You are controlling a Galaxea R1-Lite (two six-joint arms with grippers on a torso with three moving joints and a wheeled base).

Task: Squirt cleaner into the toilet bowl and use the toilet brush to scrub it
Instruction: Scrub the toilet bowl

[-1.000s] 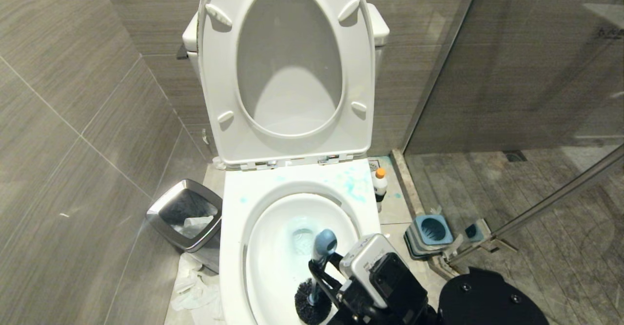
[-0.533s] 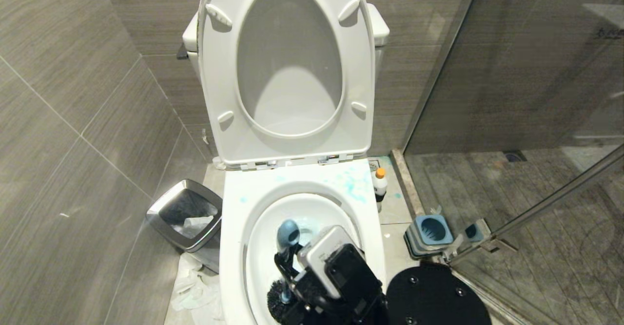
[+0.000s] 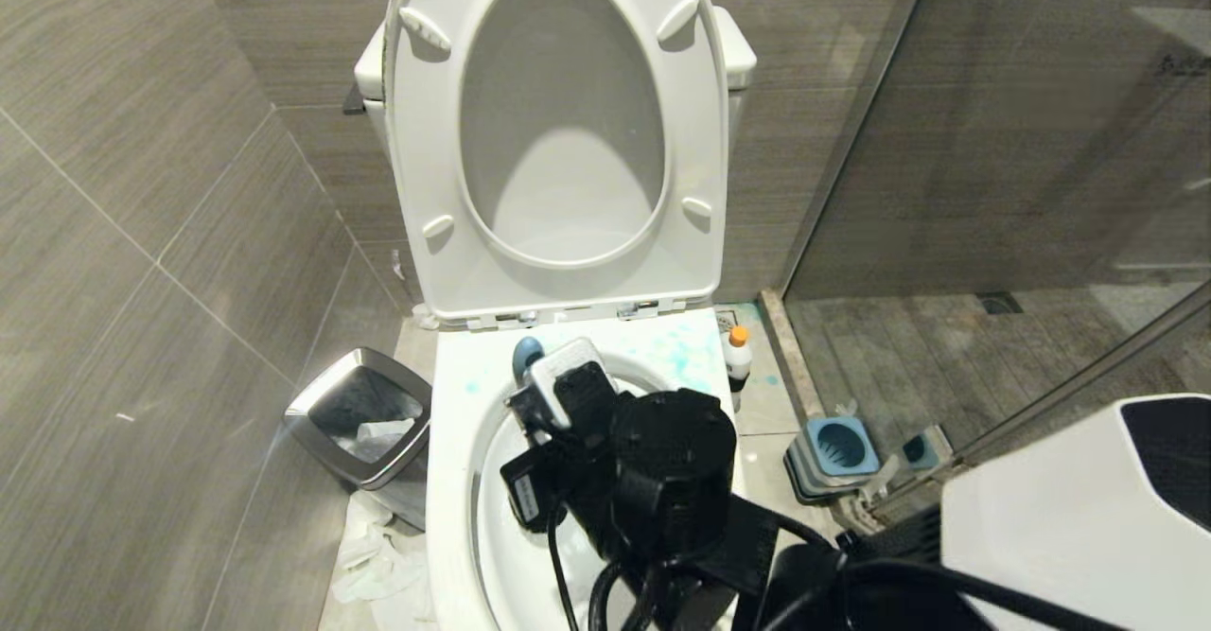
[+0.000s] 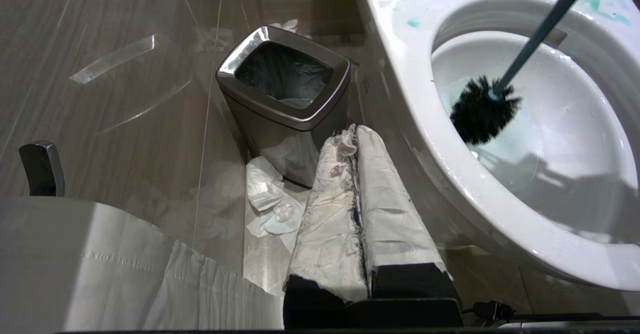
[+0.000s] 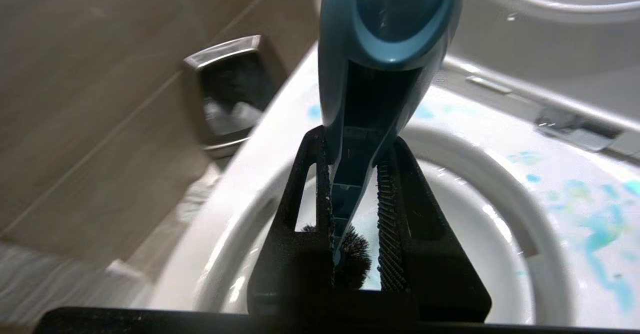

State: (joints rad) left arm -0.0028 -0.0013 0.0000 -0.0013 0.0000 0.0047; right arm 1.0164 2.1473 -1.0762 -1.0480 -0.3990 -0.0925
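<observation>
Scrubbing inside the large white ceramic toilet bowl [image 4: 415, 98], the right gripper [image 5: 355, 194] clamps the slim blue-grey toilet brush [image 4: 482, 108]; next, sweep bristles around its wall. Left gripper [image 4: 357, 138] closed, empty.

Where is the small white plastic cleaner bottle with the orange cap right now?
In the head view, the cleaner bottle stands upright on the floor against the white toilet bowl's right rear corner, behind the square blue-grey brush holder.
</observation>
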